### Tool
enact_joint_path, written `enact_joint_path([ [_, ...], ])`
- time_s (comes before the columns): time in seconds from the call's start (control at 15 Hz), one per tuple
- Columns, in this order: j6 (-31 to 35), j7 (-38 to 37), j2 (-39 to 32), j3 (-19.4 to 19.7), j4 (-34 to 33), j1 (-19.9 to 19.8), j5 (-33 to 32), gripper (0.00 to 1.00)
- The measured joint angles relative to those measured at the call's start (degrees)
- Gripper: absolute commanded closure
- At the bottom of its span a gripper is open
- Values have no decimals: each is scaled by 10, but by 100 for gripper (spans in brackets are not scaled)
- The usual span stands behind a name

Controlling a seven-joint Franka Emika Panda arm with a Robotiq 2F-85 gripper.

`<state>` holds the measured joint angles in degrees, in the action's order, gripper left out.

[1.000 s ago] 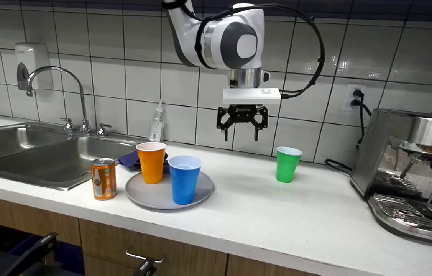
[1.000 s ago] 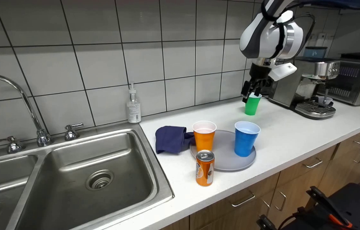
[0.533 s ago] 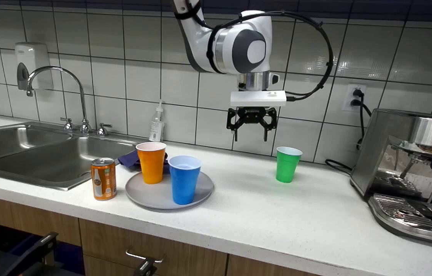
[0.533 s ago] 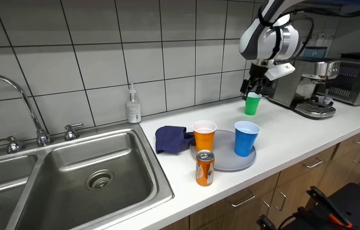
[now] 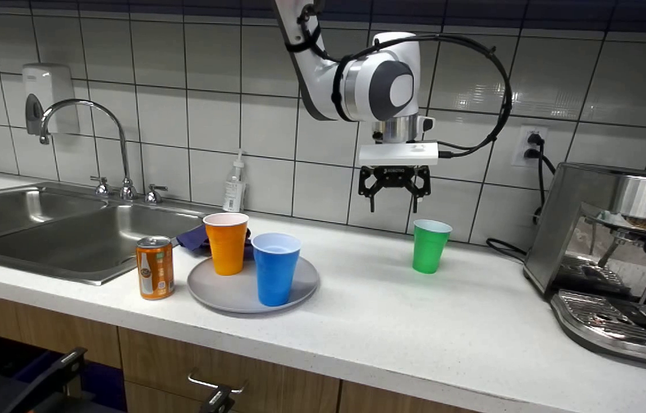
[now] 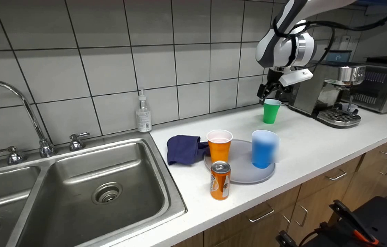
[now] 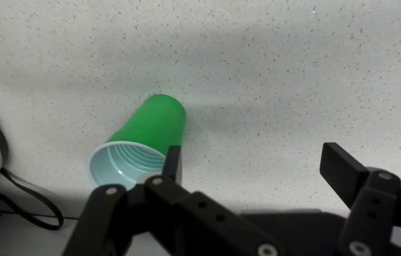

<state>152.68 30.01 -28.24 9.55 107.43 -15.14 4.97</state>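
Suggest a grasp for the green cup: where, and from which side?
I'd grip the green cup by its upper wall, just below the rim, from straight above, the open fingers straddling the outside. The cup stands upright, mouth up, narrowing downward, so the wider rim should help against slipping.

The arm [image 5: 328, 83] extends down from the upper edge in both exterior views. The wrist [image 5: 396, 129] stands near vertical, directing the gripper [image 5: 394, 206] downward. The jaws are spread wide; both fingers [image 7: 341, 167] are visible, well apart, in the wrist view.
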Motion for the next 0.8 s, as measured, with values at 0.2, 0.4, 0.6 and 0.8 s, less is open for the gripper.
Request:
enact_joint_path([
  [0.2,-3,-29,-26,0,-37,-9,-6,0],
  [0.4,-5,-53,-47,1,-69,-16,-13,0],
  [0.6,-8,-81,-69,2,-97,-22,-21,0],
  [0.8,-10,-107,-92,4,-123,-23,-28,0],
])
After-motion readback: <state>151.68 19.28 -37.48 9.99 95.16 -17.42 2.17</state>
